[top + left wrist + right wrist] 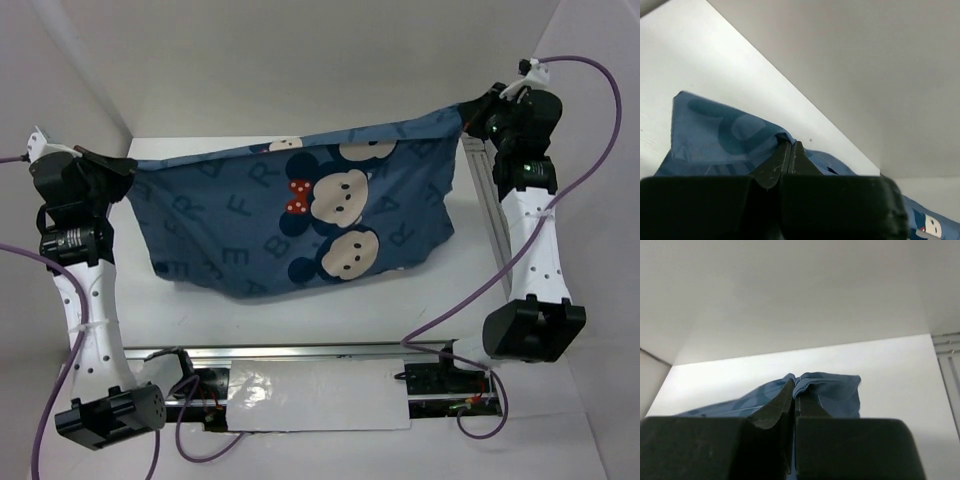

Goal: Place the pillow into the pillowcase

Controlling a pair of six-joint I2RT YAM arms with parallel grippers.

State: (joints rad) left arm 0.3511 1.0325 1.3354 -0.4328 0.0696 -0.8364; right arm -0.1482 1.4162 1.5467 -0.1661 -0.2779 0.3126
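Note:
The dark blue pillowcase (300,215), printed with darker blue letters and cartoon mouse faces with a red dotted bow, hangs stretched in the air between both arms and bulges low in the middle. My left gripper (128,165) is shut on its left top corner (715,130). My right gripper (468,113) is shut on its right top corner (832,385). The left gripper (790,144) and the right gripper (794,382) each show closed jaws with blue fabric pinched between them. A sliver of white shows at the case's top edge (283,145); the white pillow itself is hidden from view.
A metal rail (320,352) runs along the near table edge between the arm bases, with a white sheet (320,395) in front of it. Another rail (485,210) runs along the right side. White walls enclose the back and both sides.

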